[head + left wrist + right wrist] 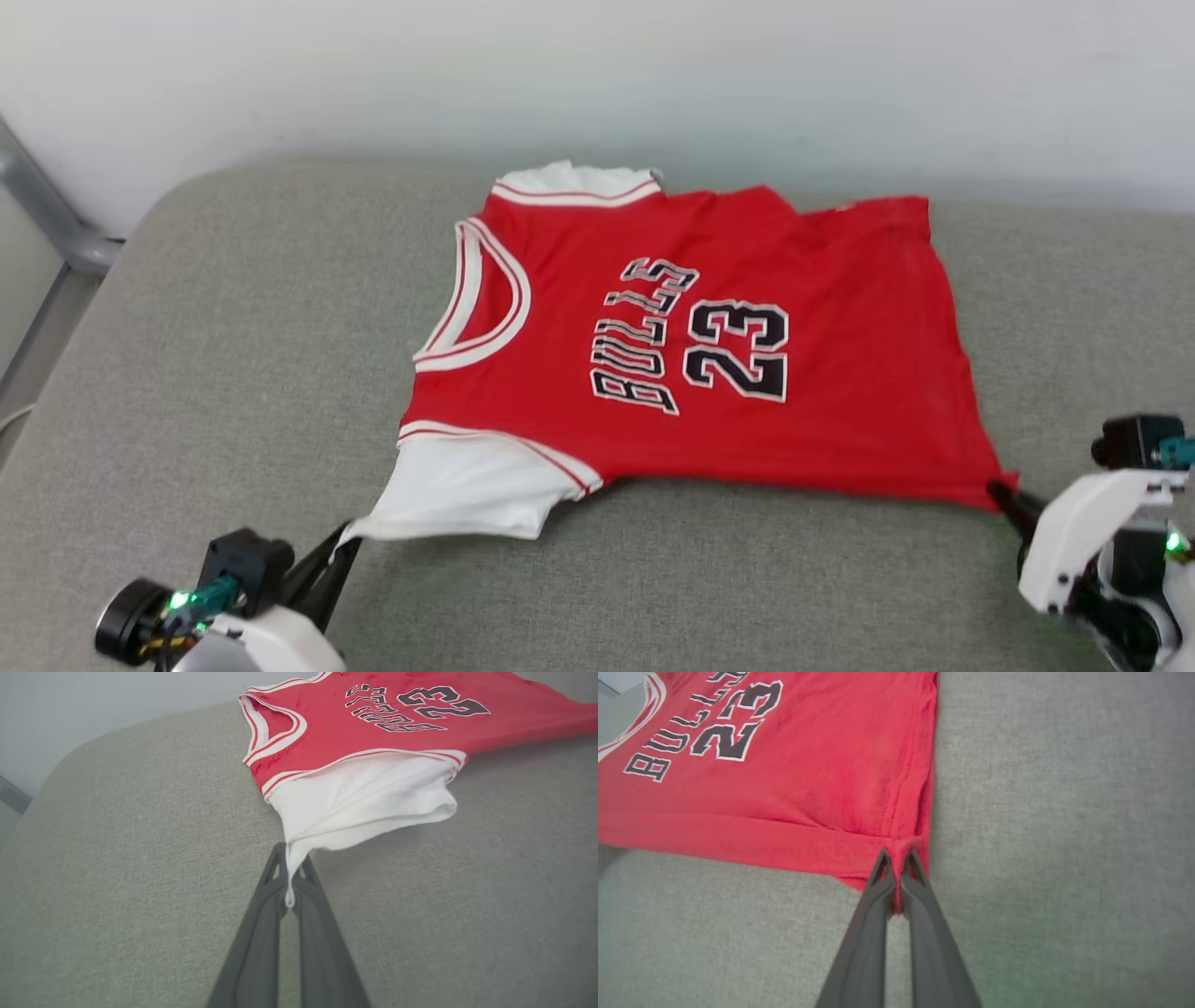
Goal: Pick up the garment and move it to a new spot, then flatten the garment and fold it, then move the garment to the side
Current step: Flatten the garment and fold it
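The garment [709, 345] is a red shirt with white sleeves and a black "BULLS 23" print, spread face up on a grey cushion, neck toward the left. My left gripper [347, 541] is shut on the corner of the near white sleeve [359, 798], seen pinched between its fingers [290, 877] in the left wrist view. My right gripper [1001, 490] is shut on the near hem corner of the garment [794, 779], where red cloth bunches between its fingers [897, 868]. The near edge is lifted slightly off the cushion between the two grips.
The grey cushion [233, 355] reaches a pale wall behind the shirt. A grey metal rail [51, 219] runs along the far left, with floor beyond it. Bare cushion lies left of the shirt and in front of it.
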### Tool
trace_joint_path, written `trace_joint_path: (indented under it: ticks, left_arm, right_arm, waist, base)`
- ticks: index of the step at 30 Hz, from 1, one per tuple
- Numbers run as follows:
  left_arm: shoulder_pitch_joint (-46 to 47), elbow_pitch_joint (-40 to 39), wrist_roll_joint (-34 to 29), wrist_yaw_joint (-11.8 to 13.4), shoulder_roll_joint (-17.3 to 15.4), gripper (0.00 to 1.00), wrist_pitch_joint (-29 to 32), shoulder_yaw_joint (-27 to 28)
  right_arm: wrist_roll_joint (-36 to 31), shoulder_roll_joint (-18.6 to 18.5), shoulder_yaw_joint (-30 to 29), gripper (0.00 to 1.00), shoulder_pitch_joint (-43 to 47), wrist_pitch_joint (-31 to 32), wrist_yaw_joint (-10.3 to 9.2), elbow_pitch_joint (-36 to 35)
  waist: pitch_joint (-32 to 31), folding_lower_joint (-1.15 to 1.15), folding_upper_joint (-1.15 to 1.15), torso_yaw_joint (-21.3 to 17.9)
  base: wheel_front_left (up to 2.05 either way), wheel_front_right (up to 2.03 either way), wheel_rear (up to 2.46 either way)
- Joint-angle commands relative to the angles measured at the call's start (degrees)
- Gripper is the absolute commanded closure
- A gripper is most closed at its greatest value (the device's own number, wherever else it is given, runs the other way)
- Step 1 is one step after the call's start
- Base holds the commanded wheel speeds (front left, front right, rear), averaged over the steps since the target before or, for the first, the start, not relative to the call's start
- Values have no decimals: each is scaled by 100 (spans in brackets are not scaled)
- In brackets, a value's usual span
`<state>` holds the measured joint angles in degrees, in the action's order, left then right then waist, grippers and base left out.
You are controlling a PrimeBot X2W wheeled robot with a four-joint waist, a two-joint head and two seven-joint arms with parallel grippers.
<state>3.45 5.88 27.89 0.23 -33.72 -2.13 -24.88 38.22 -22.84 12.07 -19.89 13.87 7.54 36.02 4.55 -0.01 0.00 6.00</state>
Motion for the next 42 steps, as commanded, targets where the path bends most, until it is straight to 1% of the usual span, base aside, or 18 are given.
trace_joint_path:
  ticks: [1,6,9,10,11,13,16,18,24,28,35,42]
  left_arm:
    - [-250,-156,115,43,-105,100,94,67]
    - [-872,-741,397,61,-431,100,457,106]
    - [-1266,-1110,691,-111,-598,100,732,25]
    - [-1380,-1198,833,-131,-647,100,838,45]
    - [-1380,-1198,833,-131,-647,100,838,45]
    - [-1532,-1384,926,-165,-826,100,1028,50]
    - [-1693,-1616,1022,-109,-937,100,1161,85]
    - [-1654,-1727,1032,-69,-969,100,1113,160]
    - [-1164,-1897,840,-24,-925,100,981,277]
    - [-669,-1835,728,-35,-867,100,913,372]
    - [297,-1510,622,-224,-771,100,981,378]
    - [1222,-868,426,-427,-585,100,1124,138]
  right_arm:
    - [223,-157,64,100,287,191,-11,-221]
    - [878,-506,195,100,1004,786,-10,-1027]
    - [1167,-684,208,100,1429,1197,-10,-1463]
    - [1237,-726,206,100,1561,1326,-10,-1619]
    - [1237,-726,206,100,1561,1326,-10,-1619]
    - [1366,-806,165,100,1790,1559,-9,-1953]
    - [1416,-910,0,100,2021,1774,-9,-2395]
    - [1395,-909,-138,100,2085,1861,-9,-2626]
    - [1184,-793,-515,100,1872,2115,-9,-3109]
    - [993,-682,-668,100,1643,2310,-8,-3299]
    - [627,-490,-758,100,1069,2549,-8,-3314]
    - [298,-379,-782,100,562,2579,-9,-3126]
  waist:
    - [-114,1,0,-41]
    - [-265,1,0,-70]
    - [-311,1,0,-83]
    - [-316,1,0,-82]
    - [-316,1,0,-82]
    - [-320,1,0,-89]
    - [-298,1,0,-111]
    - [-260,1,0,-129]
    - [-53,1,0,-158]
    - [165,1,0,-173]
    - [642,1,0,-213]
    - [1061,1,0,-244]
  base:
    - [0,0,0]
    - [0,0,0]
    - [0,0,0]
    - [0,0,0]
    - [0,0,0]
    - [0,0,0]
    - [0,0,0]
    - [0,0,0]
    - [0,0,0]
    - [0,0,0]
    - [0,0,0]
    - [0,0,0]
